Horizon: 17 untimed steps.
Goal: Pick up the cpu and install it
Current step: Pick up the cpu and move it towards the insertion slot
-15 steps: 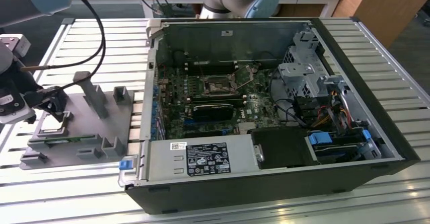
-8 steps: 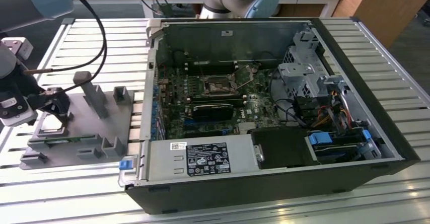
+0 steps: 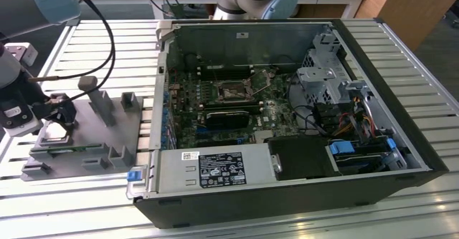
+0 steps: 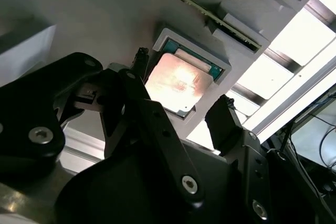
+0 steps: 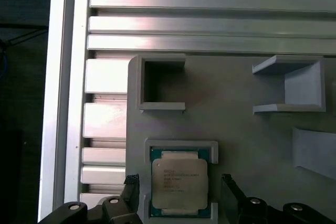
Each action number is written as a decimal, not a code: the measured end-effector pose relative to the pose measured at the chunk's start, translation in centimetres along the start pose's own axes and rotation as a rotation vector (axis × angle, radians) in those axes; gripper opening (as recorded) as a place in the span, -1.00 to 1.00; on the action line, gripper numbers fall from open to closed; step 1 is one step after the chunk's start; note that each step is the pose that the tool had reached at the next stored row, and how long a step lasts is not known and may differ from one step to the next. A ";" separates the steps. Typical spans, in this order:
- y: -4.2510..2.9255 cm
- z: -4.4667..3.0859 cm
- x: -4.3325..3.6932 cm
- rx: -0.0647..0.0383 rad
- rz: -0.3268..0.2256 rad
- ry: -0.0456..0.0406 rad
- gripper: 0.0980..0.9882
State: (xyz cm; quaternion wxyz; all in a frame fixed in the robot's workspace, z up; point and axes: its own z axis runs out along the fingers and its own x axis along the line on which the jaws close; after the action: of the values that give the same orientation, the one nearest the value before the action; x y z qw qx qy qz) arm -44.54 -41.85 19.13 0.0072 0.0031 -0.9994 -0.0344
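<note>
Squarely inside the spread pincer [image 5: 178, 180] lies the cpu [image 5: 179, 188], touching neither side.

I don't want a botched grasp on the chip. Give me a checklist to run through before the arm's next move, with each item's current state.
1. cpu lies flat in its nest on the tray: ok.
2. end effector open: ok.
3. Fingers stand on opposite sides of the cpu, apart from it: ok.
4. cpu roughly centred between them in the first wrist view: ok.
5. Socket in the case open and bare: ok.
</note>
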 end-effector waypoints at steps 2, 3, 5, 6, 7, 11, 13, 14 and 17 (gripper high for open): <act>0.01 0.17 0.00 -0.002 0.000 0.0000 0.39; 0.02 0.23 0.00 -0.003 0.000 0.0002 0.39; 0.04 0.31 0.02 -0.006 0.000 0.0003 0.37; 0.05 0.32 0.02 -0.007 0.000 0.0003 0.37; 0.07 0.34 0.03 -0.009 0.000 0.0001 0.21; 0.09 0.48 0.09 -0.011 0.000 0.0000 0.21; 0.10 0.53 0.10 -0.010 0.000 0.0001 0.21; 0.11 0.54 0.10 -0.010 0.000 0.0002 0.21; 0.12 0.65 0.10 -0.011 0.000 -0.0002 0.17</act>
State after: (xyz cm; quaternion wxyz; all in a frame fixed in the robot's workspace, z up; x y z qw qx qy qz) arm -44.65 -41.69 18.50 0.0071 0.0032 -0.9992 -0.0397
